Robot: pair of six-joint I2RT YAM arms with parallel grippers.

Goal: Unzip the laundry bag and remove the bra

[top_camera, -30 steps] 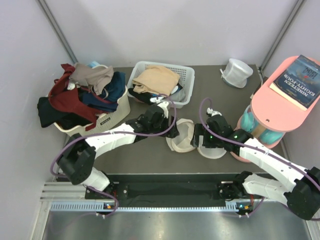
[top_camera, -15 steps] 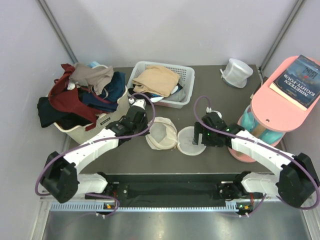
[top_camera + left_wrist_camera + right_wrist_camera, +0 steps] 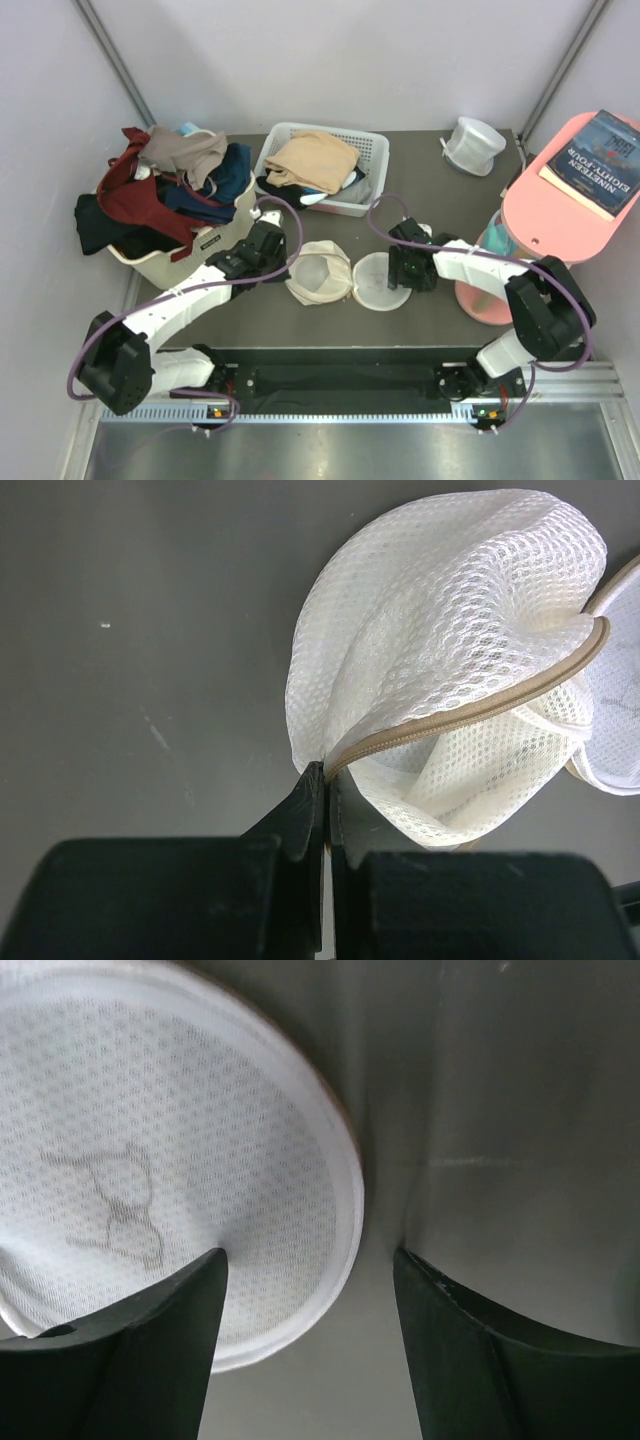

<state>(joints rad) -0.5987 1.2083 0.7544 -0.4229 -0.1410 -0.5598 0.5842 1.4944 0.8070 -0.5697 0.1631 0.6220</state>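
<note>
The laundry bag lies unzipped in the middle of the table. Its pale mesh dome is folded over to the left and its round white base lies flat on the right. My left gripper is shut on the beige zip edge at the dome's near-left corner. It sits just left of the bag in the top view. My right gripper stands open astride the base's rim, one finger over the mesh and the other on the table. The bra is hidden.
A white basket of beige clothes stands at the back centre, and a tub heaped with clothes is at the back left. A greyish round pouch is at the back right. A pink stand carries a book at the right edge.
My left gripper closed on the zip edge and drew the bag leftward. The right gripper came down to the base and its jaws have narrowed.
</note>
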